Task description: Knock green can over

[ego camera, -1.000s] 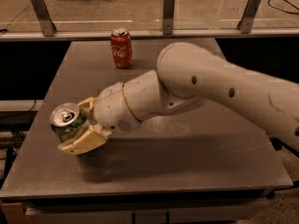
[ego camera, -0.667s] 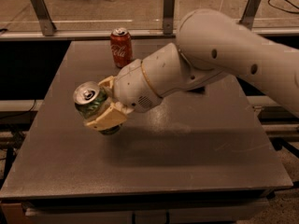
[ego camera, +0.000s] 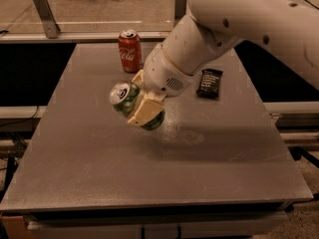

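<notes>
The green can (ego camera: 126, 100) is held tilted in the air over the middle of the grey table (ego camera: 89, 153), its silver pull-tab top facing the camera and to the left. My gripper (ego camera: 141, 105) is shut on the green can, its beige fingers (ego camera: 145, 112) clamped across the can's body. The large white arm (ego camera: 234, 19) reaches in from the upper right.
A red Coca-Cola can (ego camera: 129, 51) stands upright at the table's far edge, just behind the gripper. A dark snack bar (ego camera: 209, 82) lies to the right of the arm. A rail with metal posts (ego camera: 45, 14) runs behind the table.
The arm has carried the green can up and to the right, from the table's left front toward its middle. The snack bar has come into view.
</notes>
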`<state>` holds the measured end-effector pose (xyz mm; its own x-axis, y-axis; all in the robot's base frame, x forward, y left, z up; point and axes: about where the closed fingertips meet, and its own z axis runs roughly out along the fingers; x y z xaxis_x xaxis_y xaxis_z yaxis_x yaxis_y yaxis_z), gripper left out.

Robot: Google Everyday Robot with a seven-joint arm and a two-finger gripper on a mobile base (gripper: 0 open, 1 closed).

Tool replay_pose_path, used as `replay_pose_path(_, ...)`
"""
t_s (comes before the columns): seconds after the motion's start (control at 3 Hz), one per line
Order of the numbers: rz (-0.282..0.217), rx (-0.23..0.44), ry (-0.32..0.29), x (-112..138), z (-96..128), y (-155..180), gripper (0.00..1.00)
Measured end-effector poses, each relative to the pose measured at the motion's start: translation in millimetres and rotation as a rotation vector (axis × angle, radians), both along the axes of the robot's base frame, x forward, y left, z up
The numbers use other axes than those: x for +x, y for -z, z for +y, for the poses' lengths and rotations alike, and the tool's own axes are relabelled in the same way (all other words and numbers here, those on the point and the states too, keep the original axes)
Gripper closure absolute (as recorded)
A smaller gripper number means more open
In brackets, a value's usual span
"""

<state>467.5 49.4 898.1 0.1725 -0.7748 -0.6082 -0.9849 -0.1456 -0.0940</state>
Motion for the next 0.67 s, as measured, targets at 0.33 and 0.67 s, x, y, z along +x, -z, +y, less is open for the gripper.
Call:
replay_pose_path(0.33,0.011,-0.163,-0.011,3.2,-14.0,17.0,0.83)
replay_pose_path(0.67,0.02,-0.252,-0.029,1.4,-16.2,28.3,0.6)
